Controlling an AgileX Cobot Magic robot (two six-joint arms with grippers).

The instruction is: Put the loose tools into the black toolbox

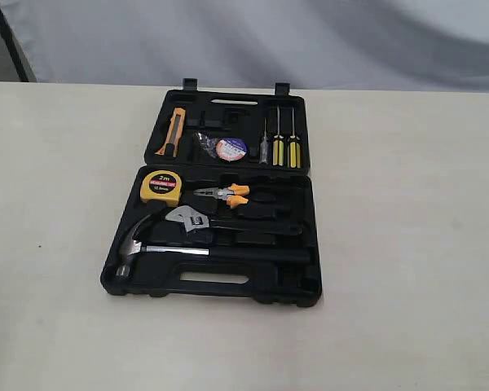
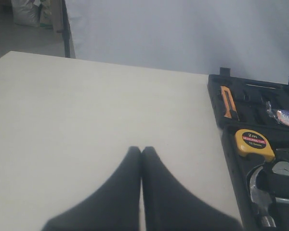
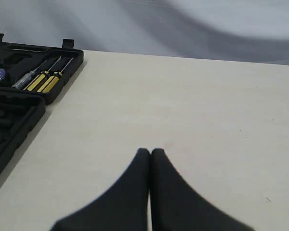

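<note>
Two arms: left gripper (image 2: 141, 151) and right gripper (image 3: 150, 153), both closed, empty, held over bare desk (image 1: 407, 244) either side of the case, likely because nothing is left to fetch.
One toolbox (image 1: 285, 293), open flat.
Near half: hammer (image 1: 171, 250) and wrench (image 1: 191, 220), each seated in its shaped recess.
Far half: tape roll (image 1: 231, 149) in its pocket, so the lid can close.
</note>
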